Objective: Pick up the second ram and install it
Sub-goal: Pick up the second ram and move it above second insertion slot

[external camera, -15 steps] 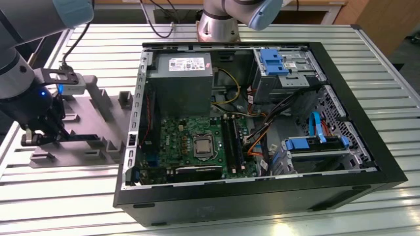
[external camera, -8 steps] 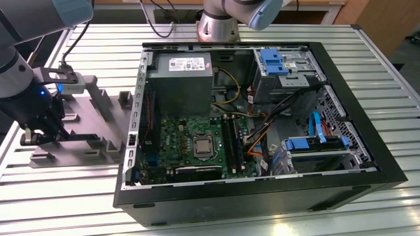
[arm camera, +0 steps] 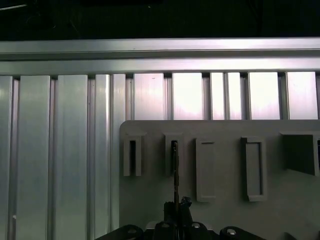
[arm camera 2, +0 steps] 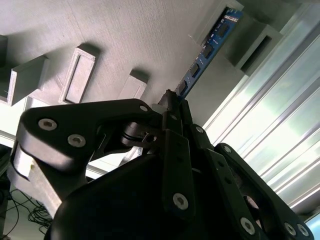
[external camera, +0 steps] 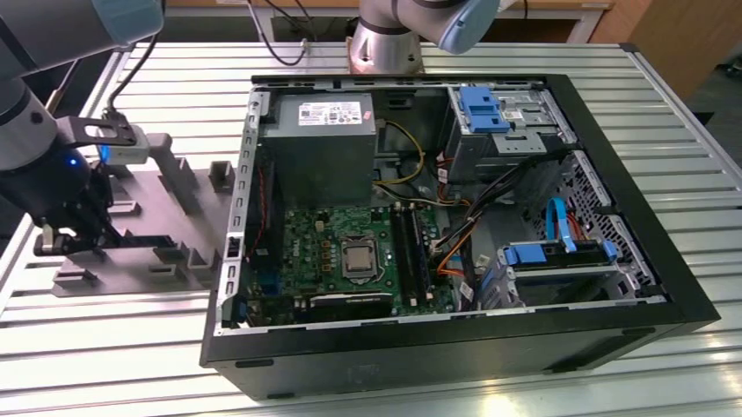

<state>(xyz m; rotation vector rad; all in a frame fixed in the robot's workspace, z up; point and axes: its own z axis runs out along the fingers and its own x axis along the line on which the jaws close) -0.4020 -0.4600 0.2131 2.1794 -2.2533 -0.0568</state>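
The black gripper [arm camera 2: 172,100] on the one robot arm [external camera: 35,187] has its fingers pressed together on the near end of the second ram [arm camera 2: 207,50], a thin, flat blue-green circuit-board stick, so it is pinching it. The ram sticks out sideways from the gripper, with its long side crosswise to the fingers. Its far end is at a small raised grey holder [arm camera: 169,150] on the flat grey plastic plate [external camera: 151,217]. I cannot tell if that end sits in the holder's slot or is just out of it. This holder is close to one edge of the plate and is the second one from the plate's corner. The plate lies on the silver slatted metal table [external camera: 116,347]. In the first wrist view I count four whole holders in a row along that edge, and part of a fifth. I count one ram stick, one gripper and one arm. The open black computer case [external camera: 464,356] stands on the table just beside the plate, on the exterior view's right of it. Inside it is one green motherboard [external camera: 308,234] with long black slots [external camera: 406,248]. The slots are well apart from the gripper, and I cannot count them for sure.
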